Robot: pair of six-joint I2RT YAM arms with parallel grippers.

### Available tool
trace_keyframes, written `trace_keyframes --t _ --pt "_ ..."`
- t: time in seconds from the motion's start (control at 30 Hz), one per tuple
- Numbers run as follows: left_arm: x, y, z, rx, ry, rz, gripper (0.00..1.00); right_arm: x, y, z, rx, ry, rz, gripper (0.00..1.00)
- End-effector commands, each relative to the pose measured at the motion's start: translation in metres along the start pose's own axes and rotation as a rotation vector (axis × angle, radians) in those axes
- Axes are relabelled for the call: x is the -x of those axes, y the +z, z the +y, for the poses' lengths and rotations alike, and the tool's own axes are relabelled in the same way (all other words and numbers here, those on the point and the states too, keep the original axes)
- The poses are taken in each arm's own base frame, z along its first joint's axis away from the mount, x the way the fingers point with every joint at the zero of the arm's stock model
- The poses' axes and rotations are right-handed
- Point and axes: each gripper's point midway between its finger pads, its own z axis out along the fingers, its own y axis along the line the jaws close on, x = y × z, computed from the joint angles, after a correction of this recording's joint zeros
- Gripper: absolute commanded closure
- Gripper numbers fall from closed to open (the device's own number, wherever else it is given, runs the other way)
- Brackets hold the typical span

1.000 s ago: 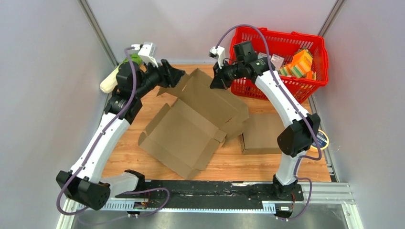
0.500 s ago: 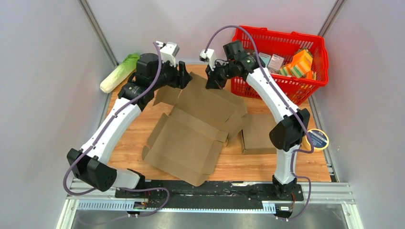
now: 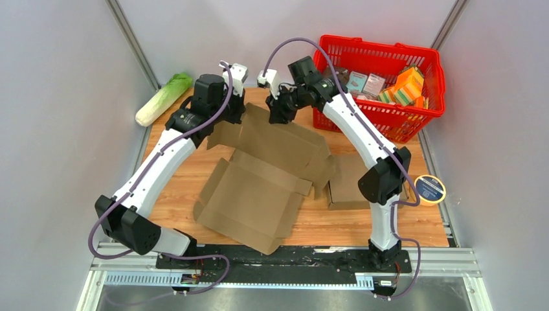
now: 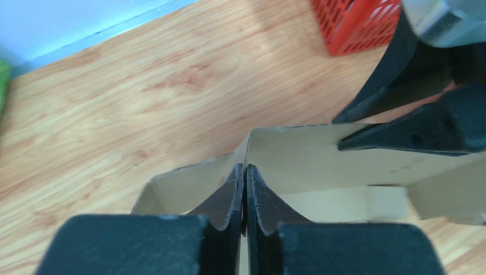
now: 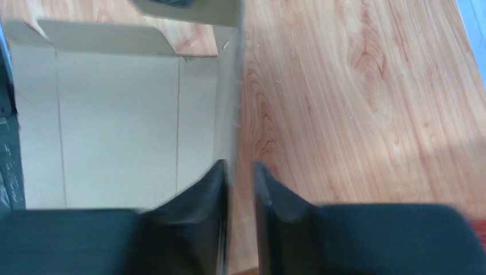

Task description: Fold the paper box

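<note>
A brown paper box (image 3: 265, 170) lies unfolded on the wooden table, its far flap raised. My left gripper (image 3: 242, 107) is at the left end of that flap. In the left wrist view the left gripper (image 4: 246, 167) is shut on the flap's upright edge, with the box's pale inside (image 4: 309, 154) beyond it. My right gripper (image 3: 280, 111) is at the same flap just to the right. In the right wrist view the right gripper (image 5: 239, 165) stands open, a narrow gap between its fingers. The box's wall (image 5: 114, 126) runs edge-on along the left finger.
A red basket (image 3: 388, 45) with packets stands at the back right, close behind the right arm. A cabbage (image 3: 162, 98) lies at the back left. A smaller, closed cardboard box (image 3: 349, 188) lies right of the box, and a tape roll (image 3: 430, 189) sits near the right edge.
The left gripper came down to the box's far flap and shut on it. The right gripper moved left along the flap and went from shut to open.
</note>
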Motion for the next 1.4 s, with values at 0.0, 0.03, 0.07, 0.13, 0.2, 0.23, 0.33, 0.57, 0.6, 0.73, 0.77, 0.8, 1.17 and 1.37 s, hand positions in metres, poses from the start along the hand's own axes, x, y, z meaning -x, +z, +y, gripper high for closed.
trace_keyframes --t 0.0,0.03,0.07,0.13,0.2,0.23,0.33,0.57,0.6,0.73,0.77,0.8,1.17,1.37 --pt "0.014 -0.016 0.023 0.134 0.040 -0.028 1.00 0.019 -0.006 -0.030 -0.199 0.038 -0.015 0.60" --pt "0.010 -0.017 0.028 0.160 0.038 -0.027 1.00 0.019 -0.009 -0.036 -0.264 0.136 -0.014 0.42" --pt "0.009 -0.019 0.031 0.178 0.033 -0.034 1.00 0.022 -0.019 -0.040 -0.331 0.185 -0.023 0.38" --pt "0.004 -0.024 0.037 0.221 0.006 -0.069 1.00 0.020 -0.035 -0.046 -0.432 0.273 -0.029 0.26" --pt "0.005 -0.032 0.041 0.254 -0.032 -0.111 1.00 0.024 -0.060 -0.041 -0.514 0.393 -0.079 0.11" --pt "-0.001 -0.030 0.043 0.265 -0.047 -0.120 1.00 0.025 -0.071 -0.039 -0.551 0.409 -0.096 0.00" --pt "-0.006 -0.038 0.051 0.318 -0.089 -0.150 1.00 0.033 -0.117 -0.039 -0.771 0.423 -0.165 0.00" --pt "-0.004 -0.058 0.073 0.459 -0.196 -0.249 1.00 0.079 -0.116 0.058 -0.293 0.749 -0.518 0.00" --pt "-0.002 -0.062 0.074 0.466 -0.211 -0.272 1.00 0.084 -0.107 0.071 -0.184 0.909 -0.537 0.01" --pt "-0.003 -0.066 0.076 0.473 -0.246 -0.323 1.00 0.083 -0.064 0.089 -0.057 1.264 -0.490 0.00" --pt "-0.003 -0.066 0.075 0.471 -0.250 -0.332 1.00 0.090 -0.053 0.095 -0.022 1.320 -0.507 0.00" --pt "-0.006 -0.067 0.076 0.470 -0.258 -0.346 1.00 0.092 -0.047 0.092 -0.035 1.384 -0.527 0.00" --pt "-0.022 -0.061 0.070 0.437 -0.320 -0.380 1.00 0.060 0.016 0.043 -0.226 2.043 -0.575 0.02" --pt "-0.032 -0.061 0.071 0.443 -0.334 -0.379 1.00 0.038 0.019 0.021 -0.401 2.114 -0.618 0.07"
